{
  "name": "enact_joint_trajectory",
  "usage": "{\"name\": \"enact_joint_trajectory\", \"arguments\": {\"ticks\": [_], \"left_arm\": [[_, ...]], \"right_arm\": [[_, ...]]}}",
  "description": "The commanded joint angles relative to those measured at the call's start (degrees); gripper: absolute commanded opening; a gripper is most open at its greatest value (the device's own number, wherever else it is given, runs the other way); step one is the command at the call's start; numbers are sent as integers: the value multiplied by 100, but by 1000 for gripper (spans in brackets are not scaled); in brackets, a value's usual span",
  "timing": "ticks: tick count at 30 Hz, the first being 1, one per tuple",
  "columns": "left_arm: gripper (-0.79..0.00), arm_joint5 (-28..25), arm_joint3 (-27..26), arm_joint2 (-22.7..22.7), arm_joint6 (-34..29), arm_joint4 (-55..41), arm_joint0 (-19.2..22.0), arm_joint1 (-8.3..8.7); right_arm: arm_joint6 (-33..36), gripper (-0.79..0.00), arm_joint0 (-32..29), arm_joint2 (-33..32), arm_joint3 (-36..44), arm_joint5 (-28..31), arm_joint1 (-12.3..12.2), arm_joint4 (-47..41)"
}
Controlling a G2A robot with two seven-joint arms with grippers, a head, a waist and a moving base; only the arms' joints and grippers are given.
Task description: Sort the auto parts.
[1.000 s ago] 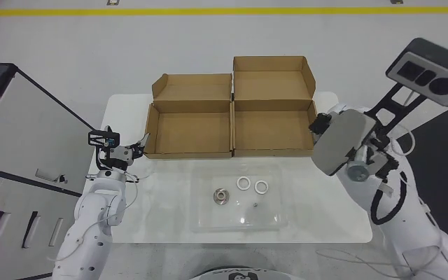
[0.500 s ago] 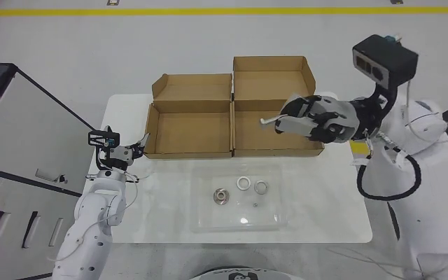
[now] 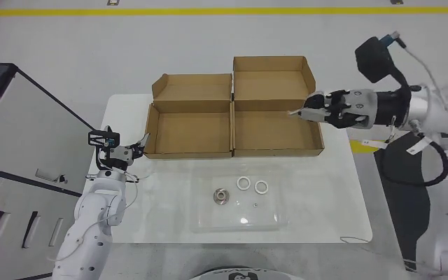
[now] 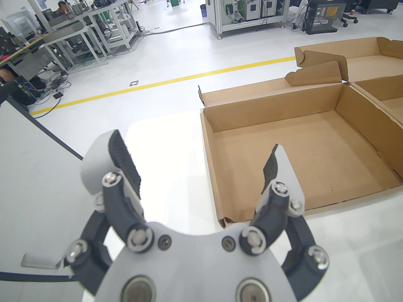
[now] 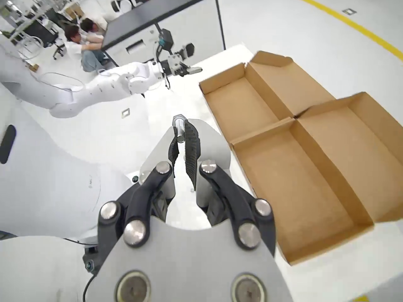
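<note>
The right hand (image 5: pixel 182 133) is clamped on a small metal bolt (image 5: pixel 178 125). The six-sided head of the bolt stands out past the fingertips (the shaft is mostly hidden between the ribbed pads). Under this hand, and apart from it, lies the right box (image 3: pixel 273 133), an open cardboard box with its lid folded back. The hand hangs above the fold between the lid and the bottom of the box, near the outer wall.

Next to the right box, on the side away from the hand, stands the left box (image 3: pixel 189 133). It is of the same kind and the two touch wall to wall.

Farther from the hand, toward the robot's body, a clear tray (image 3: pixel 199 222) rests on the white tabletop (image 3: pixel 329 210), just in front of the two boxes. Inside it are a metal ring (image 3: pixel 221 195), two white rings (image 3: pixel 243 183) just beside each other, and two very small pieces that I cannot identify.

Farthest from the right hand is the left hand (image 4: pixel 195 155). Its fingers are wide apart and hold nothing. It hangs over the tabletop, just beside the outer wall of the left box.
</note>
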State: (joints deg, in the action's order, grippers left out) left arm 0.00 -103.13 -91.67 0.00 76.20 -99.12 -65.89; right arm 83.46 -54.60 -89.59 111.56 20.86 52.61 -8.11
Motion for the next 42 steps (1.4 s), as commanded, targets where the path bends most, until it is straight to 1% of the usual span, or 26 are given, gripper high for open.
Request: {"name": "enact_joint_trajectory", "arguments": {"ticks": [1, 4, 8, 15, 20, 24, 28, 32, 37, 42], "left_arm": [[0, 0, 0, 0, 0, 0, 0, 0], [0, 0, 0, 0, 0, 0, 0, 0], [0, 0, 0, 0, 0, 0, 0, 0], [0, 0, 0, 0, 0, 0, 0, 0], [0, 0, 0, 0, 0, 0, 0, 0], [0, 0, 0, 0, 0, 0, 0, 0], [0, 0, 0, 0, 0, 0, 0, 0], [0, 0, 0, 0, 0, 0, 0, 0], [0, 0, 0, 0, 0, 0, 0, 0], [0, 0, 0, 0, 0, 0, 0, 0]], "right_arm": [[106, -785, 270, 229, -50, -107, -111, 400], [153, -785, 668, 698, -226, -154, -291, 780], [79, -785, 1199, 1556, -572, -79, -560, 1316], [-383, -785, 1981, 3042, -1297, 382, -978, 1775], [-693, -785, 2402, 3946, -1761, 692, -1194, 1924], [-906, -785, 2701, 4579, -2059, 905, -1303, 2055], [-1134, -785, 2948, 5099, -2368, 1131, -1333, 2118], [-1320, -785, 3124, 5487, -2698, 1316, -1291, 2217], [-1513, -785, 3221, 5766, -3163, 1506, -1153, 2461], [-1704, -785, 3262, 5975, -3465, 1533, -963, 2679]]}}
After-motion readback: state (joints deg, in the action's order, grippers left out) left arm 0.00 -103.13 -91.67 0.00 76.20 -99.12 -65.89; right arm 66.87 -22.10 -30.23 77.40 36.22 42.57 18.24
